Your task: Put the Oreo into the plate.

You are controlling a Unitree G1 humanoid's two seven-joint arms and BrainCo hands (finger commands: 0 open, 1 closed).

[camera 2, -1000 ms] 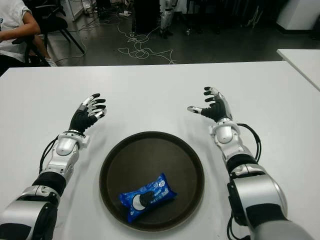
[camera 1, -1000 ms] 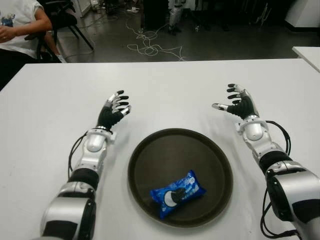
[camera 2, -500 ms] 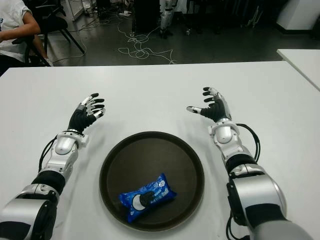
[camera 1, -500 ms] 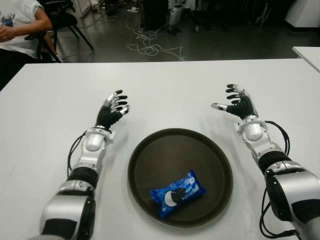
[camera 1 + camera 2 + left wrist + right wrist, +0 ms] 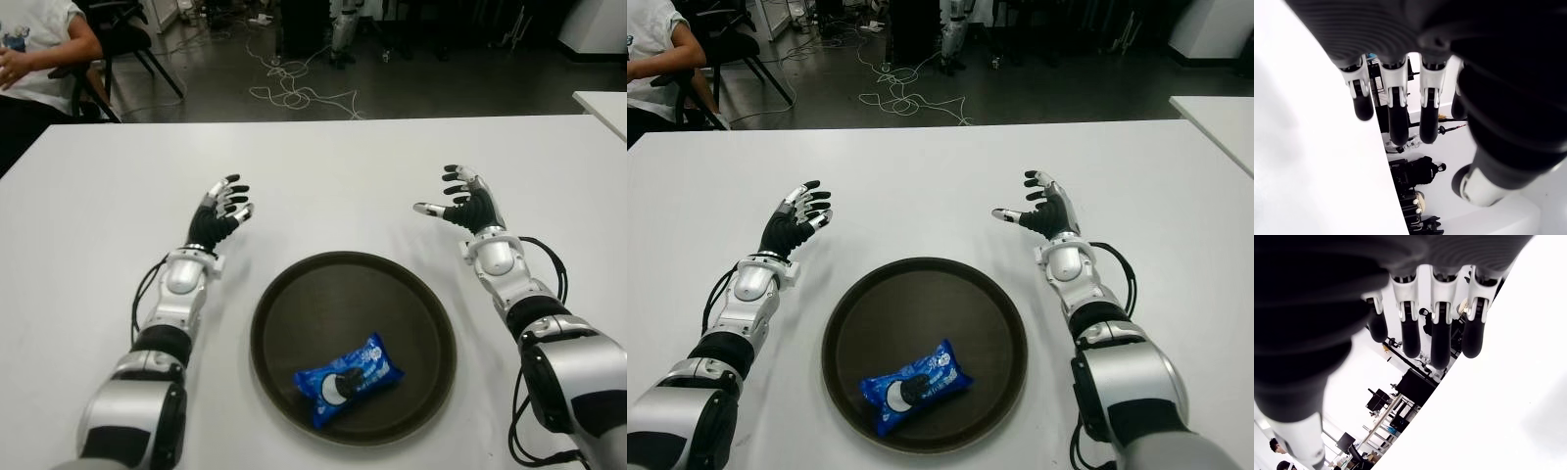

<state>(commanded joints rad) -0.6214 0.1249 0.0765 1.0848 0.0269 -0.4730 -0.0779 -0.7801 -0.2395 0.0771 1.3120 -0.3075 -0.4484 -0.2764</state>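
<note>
A blue Oreo packet lies inside the round dark plate, toward its near edge, and nothing touches it. My left hand shows over the white table to the left of the plate, fingers spread and holding nothing. On the plate's far right side my right hand is held the same way, fingers extended with nothing between them. In the left wrist view the left fingers are straight and bare.
The white table stretches around the plate. A seated person is at the far left beyond the table's corner, with chairs and floor cables behind. Another white table's corner shows at the far right.
The left hand has drifted slightly farther from me and to the left. The right hand, the plate and the packet have stayed put.
</note>
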